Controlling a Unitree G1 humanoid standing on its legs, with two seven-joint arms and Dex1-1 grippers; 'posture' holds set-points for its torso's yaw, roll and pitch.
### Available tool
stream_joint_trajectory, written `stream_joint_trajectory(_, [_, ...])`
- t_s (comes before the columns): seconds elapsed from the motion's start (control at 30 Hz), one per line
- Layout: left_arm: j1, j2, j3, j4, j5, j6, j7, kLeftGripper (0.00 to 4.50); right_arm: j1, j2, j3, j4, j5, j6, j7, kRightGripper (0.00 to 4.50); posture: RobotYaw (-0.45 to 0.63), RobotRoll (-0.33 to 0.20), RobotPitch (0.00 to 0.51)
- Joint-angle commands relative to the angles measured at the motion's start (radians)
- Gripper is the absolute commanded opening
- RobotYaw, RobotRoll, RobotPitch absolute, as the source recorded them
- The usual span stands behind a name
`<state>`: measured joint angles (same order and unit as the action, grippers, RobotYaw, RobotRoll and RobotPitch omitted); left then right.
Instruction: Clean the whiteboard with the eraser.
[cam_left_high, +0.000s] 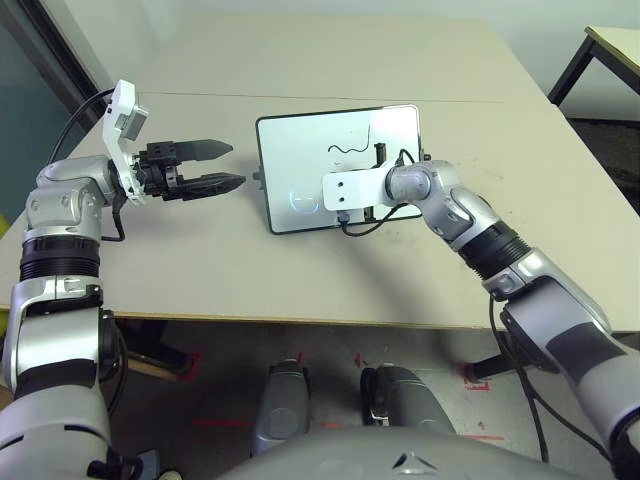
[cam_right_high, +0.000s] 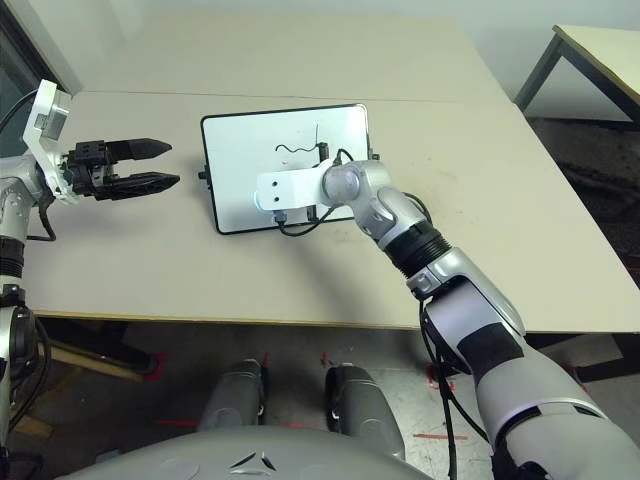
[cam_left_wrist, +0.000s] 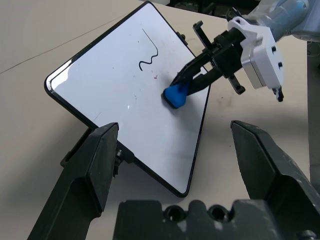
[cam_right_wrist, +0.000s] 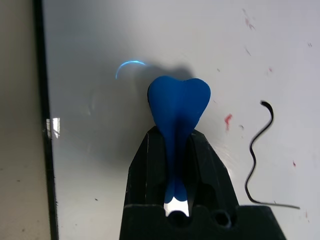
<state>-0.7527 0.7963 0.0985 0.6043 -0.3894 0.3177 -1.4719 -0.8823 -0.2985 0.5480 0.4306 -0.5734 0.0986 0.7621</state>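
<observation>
— Beige and bare, the table (cam_left_high: 250, 270) carries just the whiteboard (cam_left_high: 300, 150), which stands tilted near the middle. What is the right tool doing?

— The right tool (cam_left_wrist: 182, 82) is clenched on the eraser (cam_left_wrist: 175, 95). Its two black fingers pinch the blue block from both sides, so the block bulges out past the fingertips in a rounded, heart-like lobe, seen clearly in the right wrist view (cam_right_wrist: 179, 107).

— Where does the eraser sit relative to that tool and the board?

— It sticks out beyond the fingertips, in line with the fingers, and its bulging end is down at the white surface, over the half of the board nearer the robot. A faint blue arc (cam_right_wrist: 129, 65) lies just beside the lobe, towards the board's black frame. The black squiggle (cam_left_high: 350, 148) lies farther up the board, apart from the eraser.

— Which way does the eraser point?

— Its long axis runs along the fingers, forward and to the robot's left, slanting down onto the board. The pinched end is hidden between the fingers.

— And the board's own long axis?

— It runs roughly left to right across the table, slightly skewed, with a grey knob on its left edge (cam_left_high: 257, 178).

— The left tool?

— The left tool (cam_left_high: 225, 166) hangs well to the left of the board, above the table, released, its fingers spread and gripping nothing, pointing towards the board.
</observation>
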Motion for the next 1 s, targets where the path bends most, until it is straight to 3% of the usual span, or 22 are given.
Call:
stream_joint_trajectory(0.03, [-0.006,0.002,-0.005,-0.010,0.006,0.004,-0.003,4.50,0.024,-0.008,0.023,0.034,-0.014,0.001,0.010,0.34,0.31,0.000,0.067])
stream_joint_trajectory(0.63, [-0.013,-0.003,-0.009,0.000,0.009,-0.002,-0.006,4.50,-0.099,-0.016,-0.076,0.188,0.027,-0.013,-0.097,0.34,0.31,0.000,0.067])
stream_joint_trajectory(0.87, [-0.016,-0.003,-0.010,0.005,0.011,-0.004,-0.007,4.50,-0.050,-0.031,-0.172,-0.015,0.189,0.098,0.066,0.34,0.30,0.000,0.068])
stream_joint_trajectory(1.0, [-0.017,-0.002,-0.010,0.008,0.012,-0.004,-0.008,4.50,-0.021,-0.118,-0.224,-0.157,0.250,0.176,0.152,0.34,0.30,0.000,0.074])
